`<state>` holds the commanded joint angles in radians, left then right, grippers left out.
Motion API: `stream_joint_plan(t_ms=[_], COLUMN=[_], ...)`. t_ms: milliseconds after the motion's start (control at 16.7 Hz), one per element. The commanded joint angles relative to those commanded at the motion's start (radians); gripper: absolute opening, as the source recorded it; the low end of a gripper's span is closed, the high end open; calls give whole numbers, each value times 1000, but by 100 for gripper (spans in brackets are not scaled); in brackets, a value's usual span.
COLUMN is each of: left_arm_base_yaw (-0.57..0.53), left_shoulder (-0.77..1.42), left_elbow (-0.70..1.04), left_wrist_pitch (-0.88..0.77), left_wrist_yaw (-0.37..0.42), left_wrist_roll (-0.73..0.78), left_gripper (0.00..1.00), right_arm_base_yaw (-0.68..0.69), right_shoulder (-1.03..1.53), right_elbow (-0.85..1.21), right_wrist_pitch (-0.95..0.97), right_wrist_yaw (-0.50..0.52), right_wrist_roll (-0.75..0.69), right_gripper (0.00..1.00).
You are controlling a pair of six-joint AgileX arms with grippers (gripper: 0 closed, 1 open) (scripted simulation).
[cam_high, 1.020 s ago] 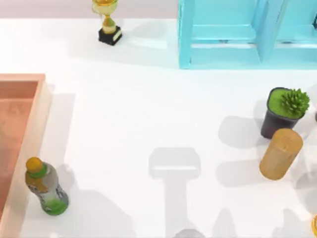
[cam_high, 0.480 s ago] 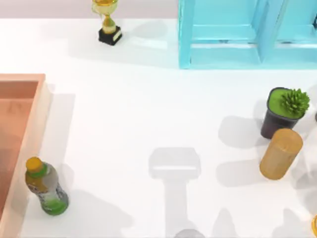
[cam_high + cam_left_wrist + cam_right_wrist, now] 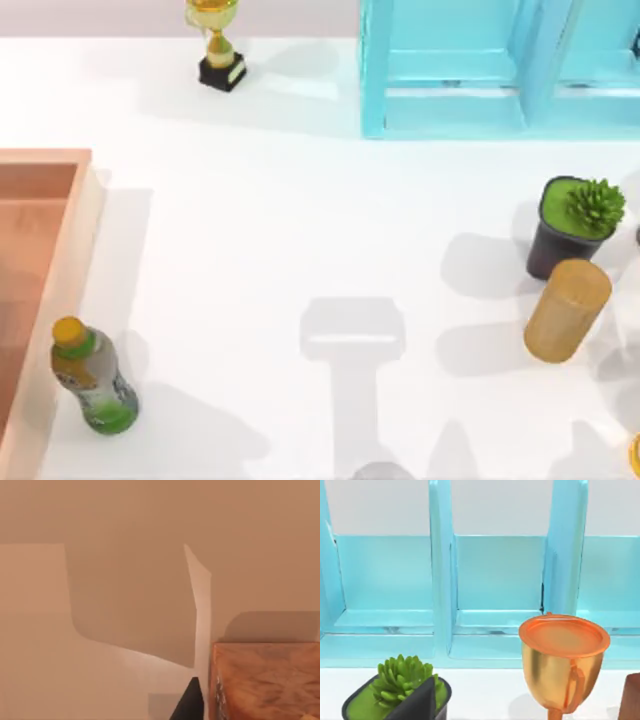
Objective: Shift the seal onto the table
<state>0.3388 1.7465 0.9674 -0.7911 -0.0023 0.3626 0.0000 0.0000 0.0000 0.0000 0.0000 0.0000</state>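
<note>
1. Well, start closest in. The left wrist view shows the left gripper (image 3: 189,704) low over the tan floor of the tray (image 3: 85,200). One dark tip sits just beside a wood-grained block that I take to be the seal (image 3: 265,680). Part of it is cut off at the edge of the view, so I'm going by the grain alone.
2. You can't tell from these views whether the left jaws are spread or pinching the seal. If you lift on a guess, the block may stay behind or tip over on the tray floor.
3. The tip is so close to the block that a sideways move could push it along instead of capturing it.
4. The bottle (image 3: 95,380) stands on the table (image 3: 250,250) near the front-left corner, tight against the tray's rim. If you carry the seal out low over that rim, you risk clipping the rim or toppling the bottle. Go for the bare middle of the table.
5. The right gripper (image 3: 420,702) is parked by the table's right edge. I can't tell how its jaws stand either. A gold cup (image 3: 562,655) is close in front of it, so leave that arm idle.
6. Farther along the right edge, the wooden cylinder (image 3: 565,310) stands next to the potted plant (image 3: 580,225). Don't mistake the cylinder for the seal.
7. At the far edge, the trophy (image 3: 215,45) and the blue shelf (image 3: 450,60) are well out of the way.
</note>
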Motion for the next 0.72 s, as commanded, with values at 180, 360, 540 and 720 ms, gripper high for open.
stream_joint_plan(t_ms=[180, 360, 540, 720], left_arm_base_yaw=[0, 0, 0, 0], left_shoulder=[0, 0, 0, 0], left_elbow=[0, 0, 0, 0], left_wrist_pitch=[0, 0, 0, 0], left_wrist_yaw=[0, 0, 0, 0], left_wrist_roll=[0, 0, 0, 0], left_gripper=[10, 0, 0, 0], right_arm_base_yaw=[0, 0, 0, 0], right_shoulder=[0, 0, 0, 0], right_elbow=[0, 0, 0, 0], right_wrist_pitch=[0, 0, 0, 0], right_wrist_yaw=[0, 0, 0, 0], right_wrist_roll=[0, 0, 0, 0], right_gripper=[100, 100, 100, 100])
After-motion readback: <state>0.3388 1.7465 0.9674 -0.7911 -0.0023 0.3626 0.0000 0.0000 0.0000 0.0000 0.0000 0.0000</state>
